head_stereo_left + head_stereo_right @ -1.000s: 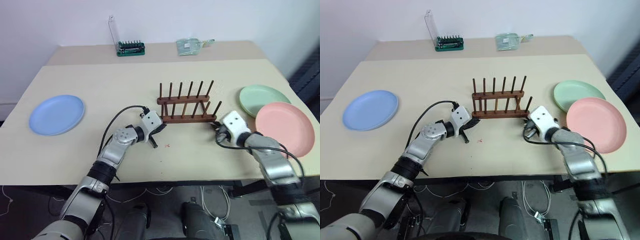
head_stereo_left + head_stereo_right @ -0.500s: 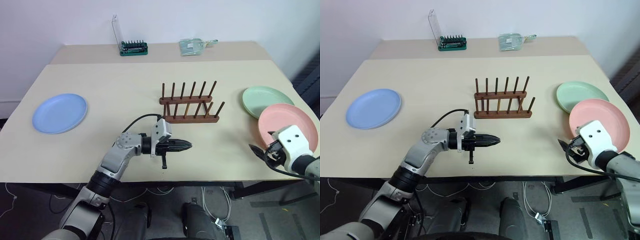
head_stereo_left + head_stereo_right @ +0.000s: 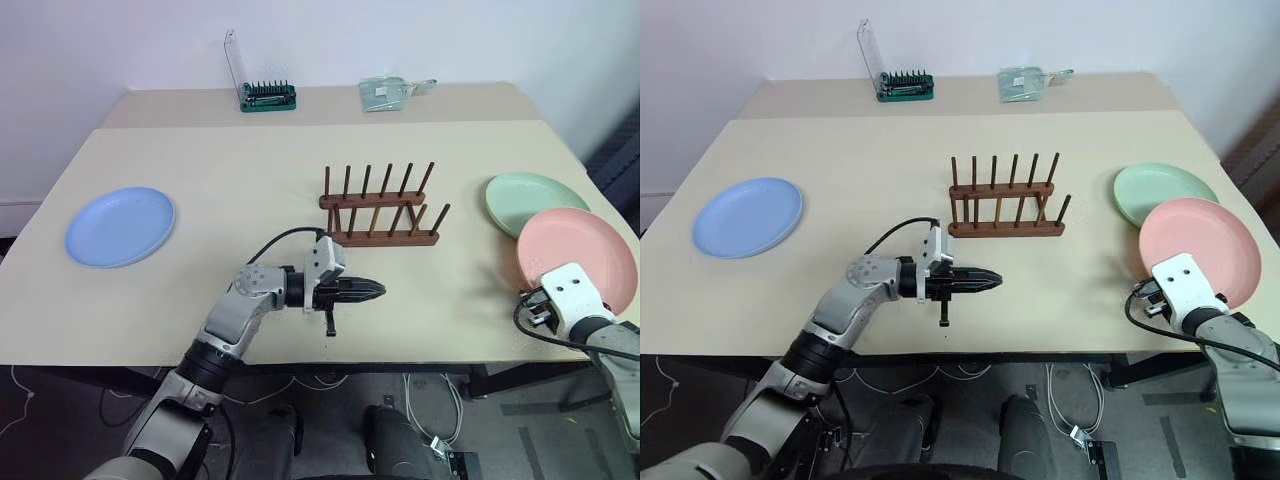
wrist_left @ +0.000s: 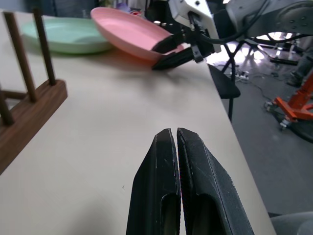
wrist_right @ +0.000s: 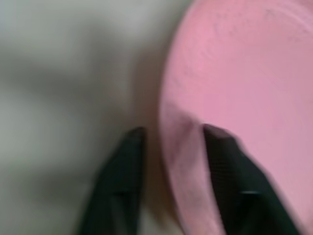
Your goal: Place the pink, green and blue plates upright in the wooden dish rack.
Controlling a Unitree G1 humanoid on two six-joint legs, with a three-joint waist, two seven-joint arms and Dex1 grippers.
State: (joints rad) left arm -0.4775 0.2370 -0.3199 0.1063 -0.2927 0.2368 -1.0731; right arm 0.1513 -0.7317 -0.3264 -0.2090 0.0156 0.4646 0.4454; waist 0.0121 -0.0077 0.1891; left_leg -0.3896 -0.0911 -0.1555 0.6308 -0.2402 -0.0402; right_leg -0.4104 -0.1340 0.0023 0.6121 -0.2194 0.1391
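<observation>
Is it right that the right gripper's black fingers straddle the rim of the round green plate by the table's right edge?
No. The right wrist view shows the right gripper straddling the rim of the round pink plate, not the green plate, which lies just behind it.

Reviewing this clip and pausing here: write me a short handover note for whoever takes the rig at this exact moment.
Left gripper: shut, empty, pointing across the table in front of the wooden dish rack.
Right gripper: fingers straddle the near rim of the pink plate, one above and one below; whether they have clamped is not clear. The plate is not lifted.
Green plate: flat at the right edge, partly under the pink one.
Blue plate: flat at far left.
Done: nothing; the rack holds no plates.
Left: all three plates to stand upright between the pegs, likely pink first.
</observation>
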